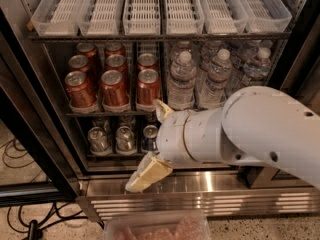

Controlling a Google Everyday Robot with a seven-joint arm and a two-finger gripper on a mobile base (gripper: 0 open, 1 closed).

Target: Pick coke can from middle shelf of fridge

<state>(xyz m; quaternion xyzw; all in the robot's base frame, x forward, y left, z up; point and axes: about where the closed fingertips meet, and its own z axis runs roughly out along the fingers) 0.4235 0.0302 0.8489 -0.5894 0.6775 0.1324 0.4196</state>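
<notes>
Several red coke cans stand in three lanes on the left of the middle shelf (75,114) of the fridge (30,109); the front ones are the left (80,90), middle (114,88) and right (148,87) cans. My gripper (145,145) hangs in front of the fridge, below and just right of the front right coke can. It is open and empty, with one cream finger (162,109) up by the shelf edge and the other (148,175) down over the steel base panel (200,194). My white arm covers the lower right of the fridge.
Water bottles (181,81) fill the right of the middle shelf. Silver cans (97,139) and a blue can (149,136) stand on the shelf below. White slotted lanes (142,9) lie on the shelf above. Cables (20,159) lie on the floor at left. A clear plastic tub (155,226) sits at the bottom edge.
</notes>
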